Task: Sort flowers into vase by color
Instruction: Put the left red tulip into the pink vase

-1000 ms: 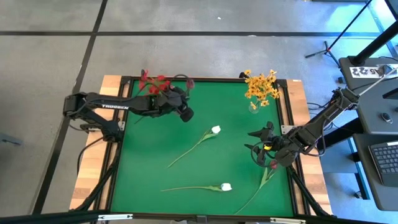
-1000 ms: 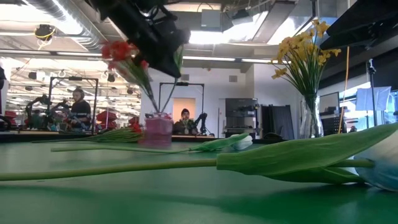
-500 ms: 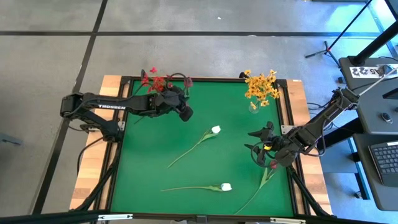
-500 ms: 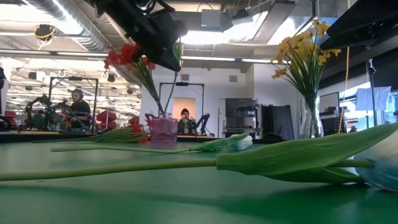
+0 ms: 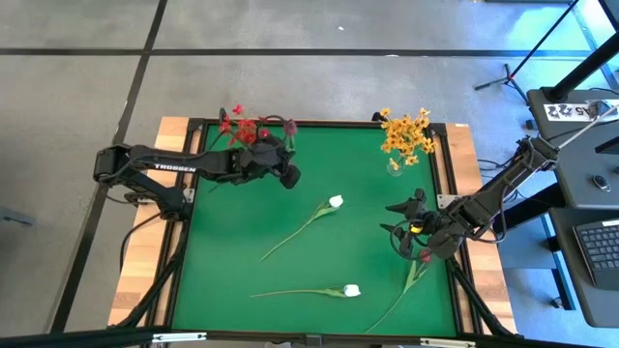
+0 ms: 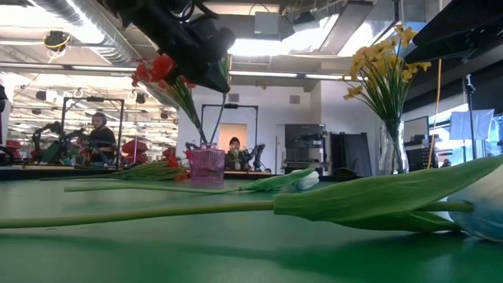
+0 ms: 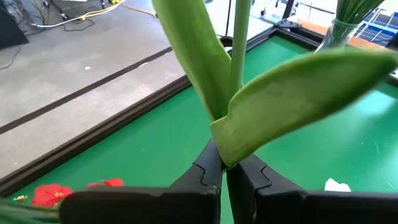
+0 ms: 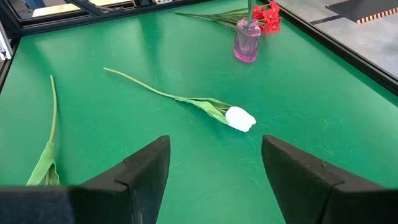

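The left gripper (image 5: 280, 166) is at the far left of the green table (image 5: 242, 232), right over the small pink glass vase (image 6: 206, 165). Its jaws are pressed together on the thin green stem of a maroon bud flower (image 5: 291, 127). In the left wrist view the stem (image 7: 239, 43) runs straight up from the shut fingers (image 7: 208, 168), so the flower stands almost upright with the bud on top. I think the stem must go down into the pink vase just under it. From these pictures I cannot tell if its end is inside yet.

The pink vase already holds red clustered flowers (image 5: 242, 126). The clear glass vase (image 5: 394, 165) at the far right holds yellow-orange clustered flowers (image 5: 406, 133).

The right gripper (image 5: 406, 230) waits at the right side, jaws spread wide and holding nothing. A second maroon bud flower (image 5: 423, 257) lies flat just beside it. 2 white bud flowers (image 5: 336, 201) (image 5: 351, 290) lie flat in the middle of the table.
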You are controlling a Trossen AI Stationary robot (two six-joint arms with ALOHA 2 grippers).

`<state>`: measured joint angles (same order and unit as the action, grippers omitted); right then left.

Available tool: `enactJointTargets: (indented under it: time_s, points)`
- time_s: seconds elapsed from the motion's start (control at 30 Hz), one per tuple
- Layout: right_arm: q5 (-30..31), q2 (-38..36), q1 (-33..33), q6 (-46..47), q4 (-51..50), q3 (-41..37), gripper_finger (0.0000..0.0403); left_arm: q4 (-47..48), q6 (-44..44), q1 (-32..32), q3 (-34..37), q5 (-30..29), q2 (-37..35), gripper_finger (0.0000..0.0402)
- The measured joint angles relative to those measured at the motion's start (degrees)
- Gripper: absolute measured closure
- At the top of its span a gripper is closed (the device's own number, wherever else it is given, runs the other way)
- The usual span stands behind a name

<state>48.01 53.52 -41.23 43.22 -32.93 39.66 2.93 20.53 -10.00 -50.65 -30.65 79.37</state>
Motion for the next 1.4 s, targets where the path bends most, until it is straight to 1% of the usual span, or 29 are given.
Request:
enactJointTargets:
  time_s: [0.13, 0.27, 0.43, 0.57, 1.4]
  points:
    - [0.0, 0.0, 0.0, 0.0, -0.17, 0.0, 0.015, -1.42, 0.42, -0.09, 1.86, 0.02, -0.02, 0.0399]
    - [-0.01, 0.0, 0.0, 0.0, -0.17, 0.0, 0.015, -5.67, 0.34, -0.13, 3.75, 0.29, -0.02, 0.0399]
    - [0.0, 0.0, 0.0, 0.0, -0.17, 0.0, 0.015, -14.01, 0.36, -1.26, 5.56, 5.49, -0.02, 0.0399]
    - [0.0, -0.02, 0.0, -0.02, -0.17, 0.0, 0.015, -16.37, 0.36, -1.62, 5.73, 6.58, -0.02, 0.0399]
    - [1.02, 0.0, 0.0, -0.05, -0.15, 0.0, 0.015, -14.96, -0.1, -1.62, 5.73, 6.6, 0.0, 0.0398]
